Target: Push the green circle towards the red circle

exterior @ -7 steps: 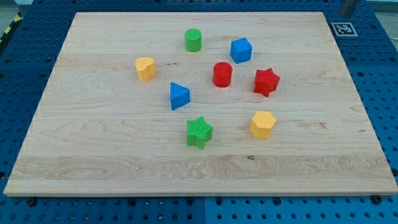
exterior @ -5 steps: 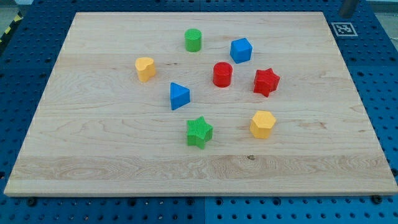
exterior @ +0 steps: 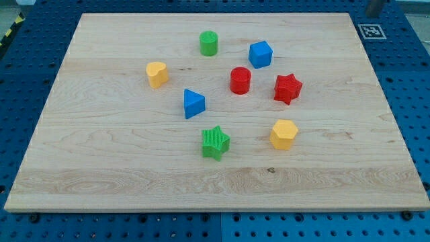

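counter point(exterior: 101, 168), wooden, left to right:
- yellow heart point(exterior: 156, 74).
- blue triangle point(exterior: 193, 103).
- green circle point(exterior: 209, 43), near the view's top, apart from and up-left of the red circle point(exterior: 240, 80); push not begun, all of it left.
- green star point(exterior: 215, 142).
- blue cube point(exterior: 260, 54).
- yellow hexagon point(exterior: 283, 134).
- red star point(exterior: 287, 88).
- pincer: none fitted; my tip in view at the top right edge, just above the square marker.

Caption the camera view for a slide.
Green circle sits up-left of the red circle on the wooden board, apart from it; my tip is visible at the top right edge.
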You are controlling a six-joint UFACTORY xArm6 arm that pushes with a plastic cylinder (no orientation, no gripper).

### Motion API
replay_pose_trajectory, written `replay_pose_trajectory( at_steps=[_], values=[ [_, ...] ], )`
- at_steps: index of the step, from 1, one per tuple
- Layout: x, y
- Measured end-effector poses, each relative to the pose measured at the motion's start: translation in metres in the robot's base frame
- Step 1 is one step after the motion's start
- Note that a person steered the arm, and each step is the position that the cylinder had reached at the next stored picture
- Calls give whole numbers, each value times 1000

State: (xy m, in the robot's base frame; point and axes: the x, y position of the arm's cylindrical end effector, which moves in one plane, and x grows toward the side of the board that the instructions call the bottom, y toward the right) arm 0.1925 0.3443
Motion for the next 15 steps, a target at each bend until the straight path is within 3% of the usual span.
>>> replay_pose_trajectory(
  at_steps=[11,12,15],
  values=[
    [0,-21],
    [3,-60],
    [44,-259]
  ],
)
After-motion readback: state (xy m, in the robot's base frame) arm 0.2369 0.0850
